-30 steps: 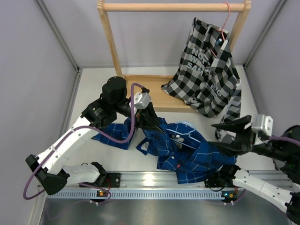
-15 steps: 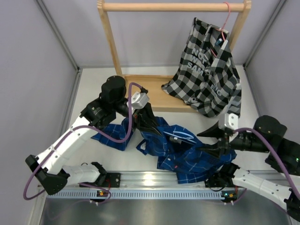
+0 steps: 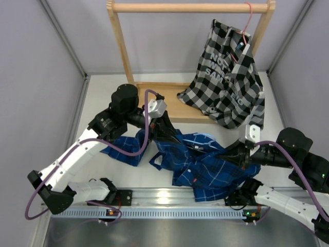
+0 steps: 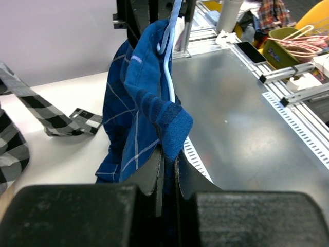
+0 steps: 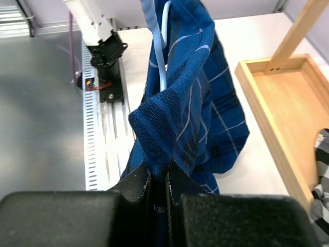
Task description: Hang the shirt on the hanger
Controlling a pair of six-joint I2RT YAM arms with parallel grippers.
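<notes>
Pinching the shirt (image 3: 205, 167) from ten o'clock with the left tool (image 3: 171, 135), from three o'clock with the right tool (image 3: 229, 150).

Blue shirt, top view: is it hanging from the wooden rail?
No, the blue shirt is held up between the two grippers; only the checked shirt hangs from the wooden rail.

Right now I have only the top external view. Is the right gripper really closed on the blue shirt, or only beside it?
Observer: In the right wrist view, the right gripper is shut on a thick fold of the shirt.
Operator: Where is the hanger relative to that fold?
Observer: The hanger, a light-blue wire, runs down into the cloth just above the pinched fold.
Operator: And the left side?
Observer: In the left wrist view, the left gripper is shut on another fold, with the wire directly above it.
</notes>
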